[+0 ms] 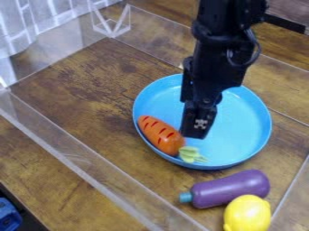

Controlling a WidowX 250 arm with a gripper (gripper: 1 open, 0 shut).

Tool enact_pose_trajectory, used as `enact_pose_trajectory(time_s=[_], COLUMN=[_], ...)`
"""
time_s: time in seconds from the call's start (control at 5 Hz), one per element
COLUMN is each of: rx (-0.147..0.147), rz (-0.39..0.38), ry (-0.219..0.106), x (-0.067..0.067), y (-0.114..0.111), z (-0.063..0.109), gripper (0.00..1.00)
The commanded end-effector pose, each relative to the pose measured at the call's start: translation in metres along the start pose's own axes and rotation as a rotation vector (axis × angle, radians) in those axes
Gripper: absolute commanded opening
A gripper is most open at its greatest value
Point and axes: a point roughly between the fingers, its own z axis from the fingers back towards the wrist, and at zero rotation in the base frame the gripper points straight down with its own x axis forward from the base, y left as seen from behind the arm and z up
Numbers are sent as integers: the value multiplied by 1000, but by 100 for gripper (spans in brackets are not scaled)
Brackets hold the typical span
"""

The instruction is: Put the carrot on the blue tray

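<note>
The black robot gripper points downward above the blue tray, its fingers apart; how near the tips come to its surface is hard to tell.

Smooth, plastic-looking blue tray on brown wood-grained table; glossy yellow lemon.
</note>
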Motion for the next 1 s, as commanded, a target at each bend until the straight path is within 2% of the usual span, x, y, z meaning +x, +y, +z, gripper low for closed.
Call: enact_pose_trajectory(time_s=[0.0, 0.8], rx=[37, 72], rz=[14, 28], ry=[-24, -42], x=[0, 4], y=[12, 19], z=[4, -17], gripper=[100, 100])
